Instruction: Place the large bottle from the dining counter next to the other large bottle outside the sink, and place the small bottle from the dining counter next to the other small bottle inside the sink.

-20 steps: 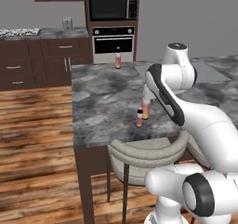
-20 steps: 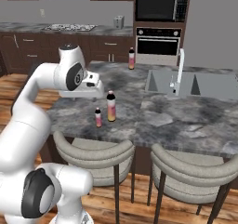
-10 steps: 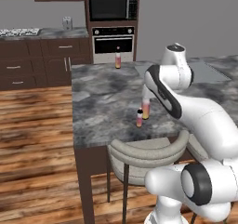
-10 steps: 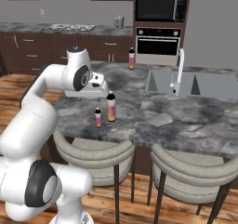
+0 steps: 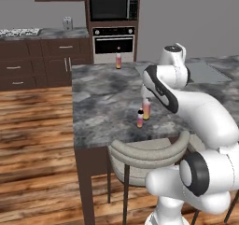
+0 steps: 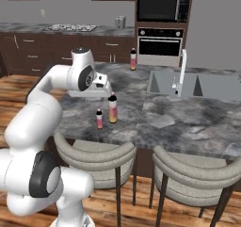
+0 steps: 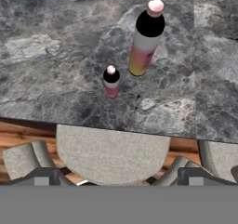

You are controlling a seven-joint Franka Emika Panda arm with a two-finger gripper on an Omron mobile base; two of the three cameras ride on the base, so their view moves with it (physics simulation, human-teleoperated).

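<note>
The white arm's two-finger gripper (image 7: 116, 181) hangs above the long dark grey marbled dining counter (image 6: 155, 122), jaws spread wide apart and holding nothing. Below it, near the stool-side edge, the tiny pink-to-yellow bottle with a pale pink cap (image 7: 111, 81) stands upright just beside the large pink-to-yellow bottle (image 7: 145, 37). Farther along, the grey two-basin sink (image 6: 207, 85) sits recessed, another large bottle (image 6: 133, 59) standing near its far corner.
</note>
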